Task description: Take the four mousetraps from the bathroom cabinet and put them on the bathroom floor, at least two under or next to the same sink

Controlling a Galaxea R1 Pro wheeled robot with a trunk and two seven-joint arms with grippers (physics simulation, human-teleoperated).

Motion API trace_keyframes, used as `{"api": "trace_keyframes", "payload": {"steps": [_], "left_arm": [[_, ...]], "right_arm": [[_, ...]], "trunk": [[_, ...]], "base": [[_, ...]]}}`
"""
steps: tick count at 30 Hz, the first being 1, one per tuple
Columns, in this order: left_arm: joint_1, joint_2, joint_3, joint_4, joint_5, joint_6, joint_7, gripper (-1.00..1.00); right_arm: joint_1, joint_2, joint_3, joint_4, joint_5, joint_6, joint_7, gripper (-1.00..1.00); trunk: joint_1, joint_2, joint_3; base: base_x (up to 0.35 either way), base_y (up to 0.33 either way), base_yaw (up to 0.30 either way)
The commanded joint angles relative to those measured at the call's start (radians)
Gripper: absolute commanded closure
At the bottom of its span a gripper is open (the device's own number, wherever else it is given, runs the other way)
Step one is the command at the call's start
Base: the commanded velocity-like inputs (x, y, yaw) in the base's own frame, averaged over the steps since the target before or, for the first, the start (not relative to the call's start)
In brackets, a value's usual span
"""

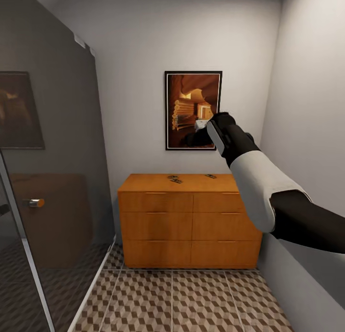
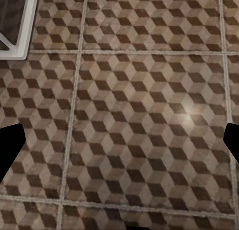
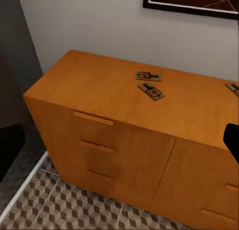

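Right arm (image 1: 268, 193) closest to head camera, white forearm shell and black joints, raised in front of framed picture (image 1: 193, 110) on back wall. Right gripper (image 1: 203, 135) dark against the print, fingers hard to separate; can't tell if released or clenched. Right wrist view: black finger edges (image 3: 231, 140) at frame borders, nothing held between them. Left wrist view: same, black tips (image 2: 10, 150) at the sides over bare floor tiles (image 2: 124, 115), grip state not readable either, nothing seen held. No readable text or labels anywhere. Orange-brown cabinet (image 1: 191, 222) against back wall, six drawer fronts, all flush. Mousetraps on cabinet top: two (image 3: 151, 84) near the middle, close together, one angled; another (image 3: 233, 88) cut off at frame edge, toward the right end of the top (image 1: 211, 176). Fourth not made out. Traps tiny in head view, spring detail only legible in right wrist view, red spots visible. Cube-pattern floor tiles (image 1: 191, 298) in front of cabinet. Dark glass panel (image 1: 48, 178) with white frame along left, reflecting cabinet and picture. Small metal handle (image 1: 33, 202) on it. Picture partly blocked by the arm.
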Motion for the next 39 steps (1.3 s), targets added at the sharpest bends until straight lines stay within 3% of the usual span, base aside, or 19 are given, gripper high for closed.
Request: {"api": "trace_keyframes", "payload": {"steps": [1, 3, 4, 11, 20, 39], "left_arm": [[-0.001, 0.000, 0.000, 0.001, 0.000, -0.003, 0.002, -1.00], [-0.001, 0.000, 0.000, 0.002, 0.000, -0.003, 0.002, -1.00], [-0.001, 0.000, 0.001, 0.003, 0.000, -0.003, 0.002, -1.00], [-0.001, 0.000, 0.002, 0.003, -0.001, -0.003, 0.002, -1.00], [-0.001, 0.000, 0.002, 0.003, -0.002, -0.003, 0.002, -1.00], [-0.001, 0.000, 0.002, 0.003, 0.000, -0.003, 0.002, -1.00]], "right_arm": [[-0.001, -0.002, 0.001, 0.003, 0.003, 0.002, 0.024, -1.00], [-0.001, -0.009, 0.001, 0.009, 0.004, -0.001, 0.054, -1.00], [0.000, -0.025, 0.001, 0.020, 0.005, -0.004, 0.090, -1.00], [0.001, -0.053, 0.002, 0.044, 0.017, -0.020, 0.106, -1.00], [0.004, -0.058, 0.003, 0.097, 0.081, -0.084, 0.109, -1.00], [0.004, -0.057, 0.003, 0.162, 0.092, -0.120, 0.109, -1.00]], "trunk": [[0.000, -0.001, -0.001], [0.000, -0.001, -0.001], [0.000, -0.001, -0.001], [0.000, -0.001, -0.001], [0.000, -0.001, -0.001], [0.000, -0.001, -0.001]], "base": [[0.000, 0.000, 0.000], [0.000, 0.000, 0.000], [0.000, 0.000, 0.000], [0.000, 0.000, 0.000], [0.000, 0.000, 0.000], [0.116, -0.078, 0.000]]}}
